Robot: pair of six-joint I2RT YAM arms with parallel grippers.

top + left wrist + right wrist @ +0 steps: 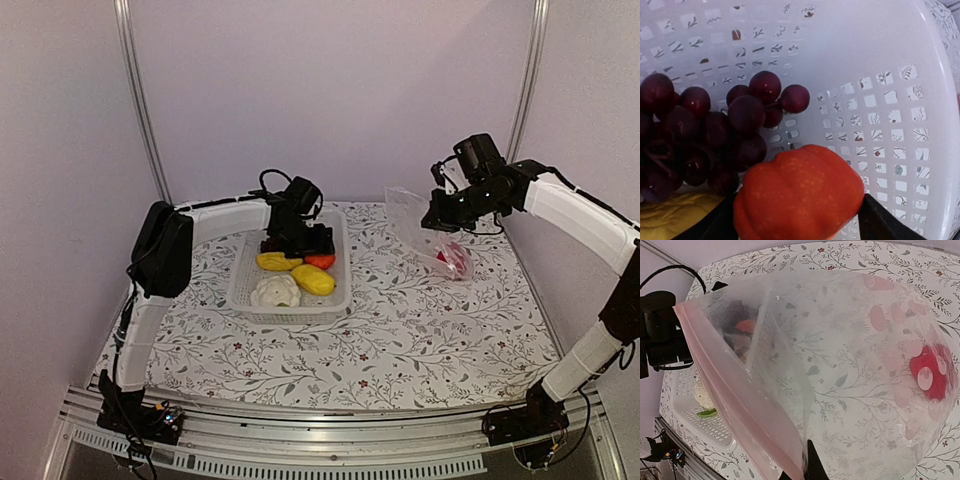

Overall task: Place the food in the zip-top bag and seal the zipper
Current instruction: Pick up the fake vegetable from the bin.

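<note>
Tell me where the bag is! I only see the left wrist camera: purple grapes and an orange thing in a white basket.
Observer: The zip-top bag is to the right of the white basket. The right gripper holds it up, shut on its edge.
Operator: Is any food in it?
Observer: Yes, one red piece sits at the bottom.
Operator: What else is in my basket?
Observer: A white cauliflower sits in the basket's near-left corner, beside a yellow piece.
</note>
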